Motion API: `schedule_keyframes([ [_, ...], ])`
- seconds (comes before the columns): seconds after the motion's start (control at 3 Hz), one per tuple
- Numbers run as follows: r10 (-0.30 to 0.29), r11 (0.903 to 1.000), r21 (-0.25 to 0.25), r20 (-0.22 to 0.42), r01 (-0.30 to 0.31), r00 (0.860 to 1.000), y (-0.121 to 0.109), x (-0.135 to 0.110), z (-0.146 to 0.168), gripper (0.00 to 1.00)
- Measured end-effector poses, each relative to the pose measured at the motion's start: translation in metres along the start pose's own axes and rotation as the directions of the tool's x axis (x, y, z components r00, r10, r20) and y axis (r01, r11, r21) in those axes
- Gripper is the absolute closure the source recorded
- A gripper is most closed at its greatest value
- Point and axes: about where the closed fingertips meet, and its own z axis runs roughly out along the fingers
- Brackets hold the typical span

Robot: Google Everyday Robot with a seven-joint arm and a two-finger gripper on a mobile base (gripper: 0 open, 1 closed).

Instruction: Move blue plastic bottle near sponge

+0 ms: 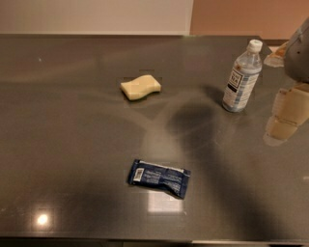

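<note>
Fingers (288,115), tan and blocky, are being held over the right edge of the bench (63,144), below a grey arm part (300,48). Nothing is being gripped or touched by them, and they are spread wide open.

The bottle (242,77) is being left free just to their left, apart from them, at the far right of the bench. It is being stood on its base, its long axis running upright, with the white cap pointing up and leaning slightly to the right in the view. Its label is being turned towards the camera.

The sponge (140,87) is lying flat left of centre on the far half of the bench, well apart from the bottle, its long axis running left to right.

A dark blue packet (159,177) is lying flat nearer the front edge, well apart from both.

A broad shadow (193,120) is being cast on the bench between sponge and bottle. The bench is dark grey and glossy, and a light (42,219) is being reflected near its front left corner.

Behind it, a pale wall (96,14) is being shown at left and a tan wall (241,14) at right.
</note>
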Motion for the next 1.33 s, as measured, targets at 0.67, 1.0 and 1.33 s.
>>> schedule_keyframes([
  [0.67,0.192,0.9809,0.010,0.108,-0.194,0.975,-0.056,-0.005,0.037,0.00],
  [1.0,0.264,0.9630,0.019,0.138,-0.269,0.955,-0.076,-0.002,0.050,0.00],
  [1.33,0.317,0.9445,0.030,0.173,-0.327,0.932,-0.094,0.000,0.058,0.00],
])
